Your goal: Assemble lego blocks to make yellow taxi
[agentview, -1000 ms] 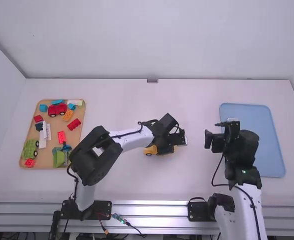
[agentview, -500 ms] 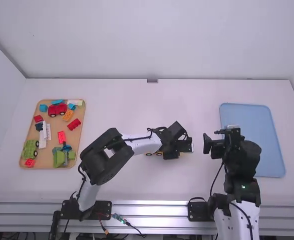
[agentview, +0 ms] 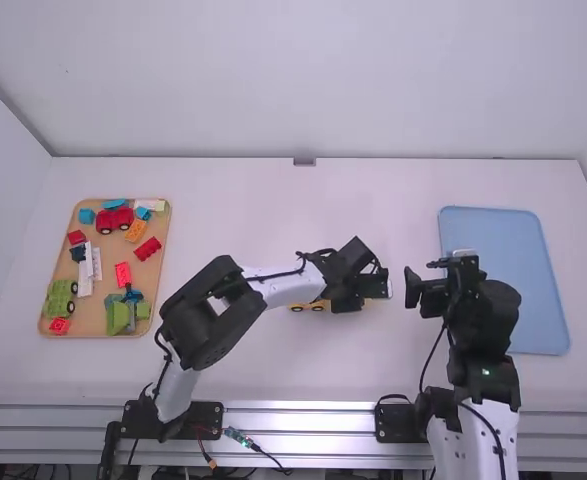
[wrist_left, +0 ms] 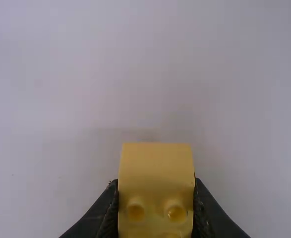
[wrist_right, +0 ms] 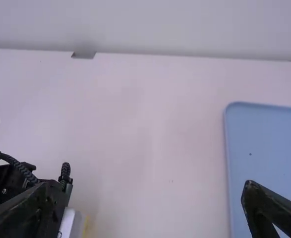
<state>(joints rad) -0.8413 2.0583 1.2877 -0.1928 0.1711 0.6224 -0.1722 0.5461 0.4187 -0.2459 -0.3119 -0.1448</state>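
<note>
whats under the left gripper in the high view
A yellow wheeled piece pokes out from beneath the left gripper. The gripper covers the rest, so what joins it there can't be seen.

The left arm (agentview: 213, 312) bends at its black elbow, the white forearm reaching across toward the middle, and its claw (agentview: 350, 302) points down. Its fingers (wrist_left: 103, 214) stand partly apart, pressed in from both sides in a firm grip. The right arm (agentview: 481, 445) extends forward from its base, its claw (agentview: 428, 284) aimed ahead, close to the left one, with fingers (wrist_right: 266, 208) spread wide.
</note>
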